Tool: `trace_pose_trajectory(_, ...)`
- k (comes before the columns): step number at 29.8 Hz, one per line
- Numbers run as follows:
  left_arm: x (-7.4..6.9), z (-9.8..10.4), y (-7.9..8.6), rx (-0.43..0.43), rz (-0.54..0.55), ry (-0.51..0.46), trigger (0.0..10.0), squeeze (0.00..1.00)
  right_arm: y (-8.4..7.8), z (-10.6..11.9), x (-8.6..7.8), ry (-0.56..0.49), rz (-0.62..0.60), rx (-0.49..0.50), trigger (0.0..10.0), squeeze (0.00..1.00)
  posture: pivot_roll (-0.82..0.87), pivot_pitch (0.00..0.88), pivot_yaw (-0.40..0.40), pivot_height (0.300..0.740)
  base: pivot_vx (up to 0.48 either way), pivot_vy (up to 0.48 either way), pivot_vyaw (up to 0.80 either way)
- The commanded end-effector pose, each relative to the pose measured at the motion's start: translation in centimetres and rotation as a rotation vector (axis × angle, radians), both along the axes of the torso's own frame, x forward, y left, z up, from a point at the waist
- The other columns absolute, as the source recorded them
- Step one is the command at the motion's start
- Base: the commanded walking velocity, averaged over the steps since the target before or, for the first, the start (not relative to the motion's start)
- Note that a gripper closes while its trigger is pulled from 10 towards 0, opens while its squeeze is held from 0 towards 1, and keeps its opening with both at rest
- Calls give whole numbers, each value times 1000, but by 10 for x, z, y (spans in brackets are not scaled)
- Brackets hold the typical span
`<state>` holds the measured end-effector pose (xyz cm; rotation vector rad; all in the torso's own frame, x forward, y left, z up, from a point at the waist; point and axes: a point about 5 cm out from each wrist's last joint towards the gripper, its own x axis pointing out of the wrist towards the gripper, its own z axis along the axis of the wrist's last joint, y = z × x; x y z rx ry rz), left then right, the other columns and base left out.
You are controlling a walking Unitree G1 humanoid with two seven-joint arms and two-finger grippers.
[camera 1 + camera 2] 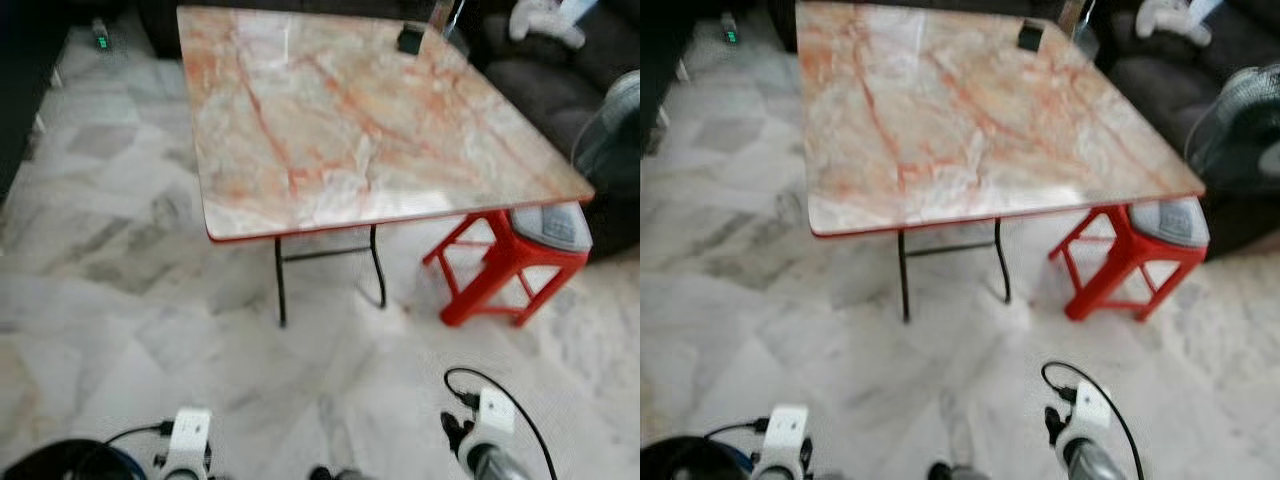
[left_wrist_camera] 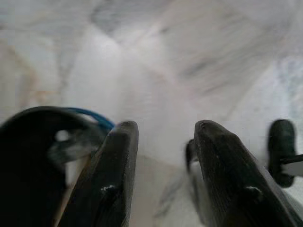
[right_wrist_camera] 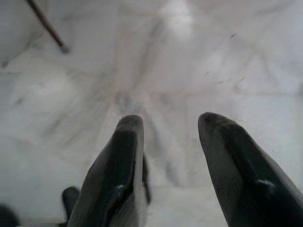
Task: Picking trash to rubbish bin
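Both end effectors, left (image 2: 163,142) and right (image 3: 173,137), hang part-open and empty; walking on risks striking the marble-topped table (image 1: 350,130) or red stool (image 1: 505,265).

The table (image 1: 350,130) top was cream marble veined in orange-red, edged red, on black legs. Right of it stood a red stool (image 1: 500,265) with a grey object on it. The floor (image 1: 130,300) was white marble streaked grey. A dark sofa (image 1: 560,70) sat far right.

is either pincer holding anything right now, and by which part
Nothing is held. The left pincer and the right pincer both stand open with only marble floor between their fingers.
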<state>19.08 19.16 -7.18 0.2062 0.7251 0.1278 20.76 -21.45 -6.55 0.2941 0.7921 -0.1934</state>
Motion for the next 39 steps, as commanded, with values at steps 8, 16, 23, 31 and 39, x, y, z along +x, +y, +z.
trace_pose_trajectory(8, -1, -2, 1, 5, -58, 39, 10000, 0, -2, -1, -3, -12, -76, 13, 10000, 0, 43, 145, -41, 740, 0, 0, 0)
trace_pose_trajectory(16, 5, 1, 1, 41, -93, 36, 10000, 0, 0, -6, -12, 14, -100, 25, 10000, 0, 44, 132, -32, 740, 0, 0, -97)
trace_pose_trajectory(23, -1, -2, -1, 32, -90, 52, 10000, 0, -2, -5, -12, 0, -104, 18, 10000, 0, 43, 126, -37, 740, 0, -350, -221)
trace_pose_trajectory(31, -4, -4, -1, 29, -84, 58, 10000, 0, -4, -4, -10, -4, -101, 12, 10000, 0, 44, 122, -43, 740, 0, -361, 0)
trace_pose_trajectory(39, -6, -5, -5, 19, -78, 64, 10000, 0, -8, -3, -8, -6, -96, 0, 10000, 0, 39, 101, -62, 740, 0, -360, 0)
